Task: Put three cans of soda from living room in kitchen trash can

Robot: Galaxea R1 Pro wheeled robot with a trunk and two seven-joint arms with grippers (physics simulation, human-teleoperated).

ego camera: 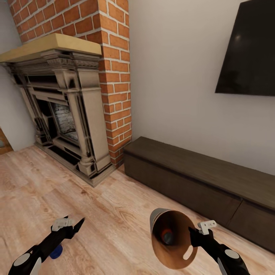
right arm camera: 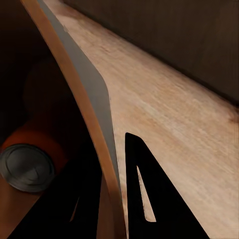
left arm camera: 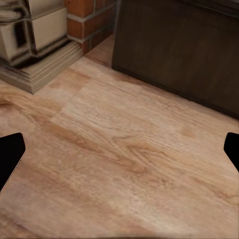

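My right gripper [ego camera: 194, 233] is shut on the rim of the tash can [ego camera: 159, 218], a tapered bin that is pale grey outside and coppery brown inside. It hangs tipped over the plank floor with its mouth towards me. An orange can of soda [ego camera: 166, 236] with a grey top [right arm camera: 26, 167] lies deep inside it. In the right wrist view the gripper [right arm camera: 112, 201] has one finger on each side of the bin wall [right arm camera: 84, 84]. My left gripper [ego camera: 72, 224] is open over bare floor, its fingertips [left arm camera: 11, 152] wide apart. A small blue round thing [ego camera: 56, 251] shows under my left forearm, mostly hidden.
An ornate fireplace [ego camera: 63, 110] with a brick chimney [ego camera: 114, 68] stands ahead on the left. A long low dark cabinet [ego camera: 198, 183] runs along the wall on the right, under a black wall TV [ego camera: 248, 49]. Warm plank floor [ego camera: 110, 210] lies between them and me.
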